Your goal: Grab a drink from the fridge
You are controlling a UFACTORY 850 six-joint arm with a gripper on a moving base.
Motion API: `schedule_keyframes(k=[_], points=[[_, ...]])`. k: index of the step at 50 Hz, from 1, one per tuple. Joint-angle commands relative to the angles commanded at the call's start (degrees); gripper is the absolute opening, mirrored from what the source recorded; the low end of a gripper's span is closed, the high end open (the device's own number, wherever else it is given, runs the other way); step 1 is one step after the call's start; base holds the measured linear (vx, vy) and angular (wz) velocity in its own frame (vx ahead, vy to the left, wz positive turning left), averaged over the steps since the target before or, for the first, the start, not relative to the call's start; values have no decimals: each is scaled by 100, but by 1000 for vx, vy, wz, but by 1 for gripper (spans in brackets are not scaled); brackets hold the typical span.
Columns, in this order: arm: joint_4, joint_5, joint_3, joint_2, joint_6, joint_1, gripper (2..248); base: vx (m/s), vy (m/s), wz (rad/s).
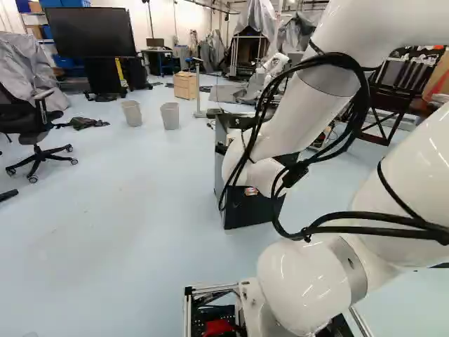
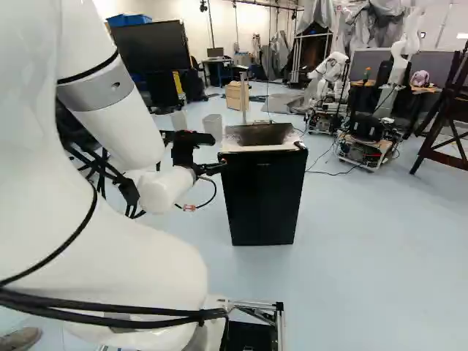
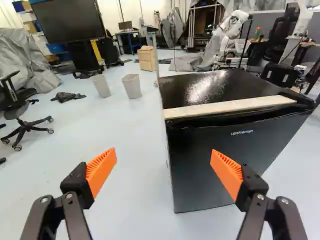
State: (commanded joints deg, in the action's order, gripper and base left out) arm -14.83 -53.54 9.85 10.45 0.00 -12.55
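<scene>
The drink is out of sight, presumably behind the shut door (image 2: 263, 197) of the black mini-fridge (image 3: 215, 90). The gripper (image 3: 163, 154), spread wide and holding nothing, hangs before the mini-fridge's front left edge. Driven straight ahead, the orange pad (image 3: 227, 172) on the door's side could ram it and shove the mini-fridge; a shallow hook under the pale front strip (image 3: 230, 107) might slip. Floor (image 3: 125, 200) runs left of the mini-fridge, likely giving room to approach sideways
</scene>
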Motion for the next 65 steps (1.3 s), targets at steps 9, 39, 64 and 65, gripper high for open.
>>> schedule_keyframes(k=[9, 39, 64, 65], points=[[-283, -117, 29, -32, 0, -206, 247, 0, 0, 0], [-1234, -434, 448, -637, 0, -808, 247, 0, 0, 0], [-2049, -653, 933, -1519, 0, -1249, 247, 0, 0, 0], [-2082, -662, 952, -1553, 0, -1266, 247, 0, 0, 0]])
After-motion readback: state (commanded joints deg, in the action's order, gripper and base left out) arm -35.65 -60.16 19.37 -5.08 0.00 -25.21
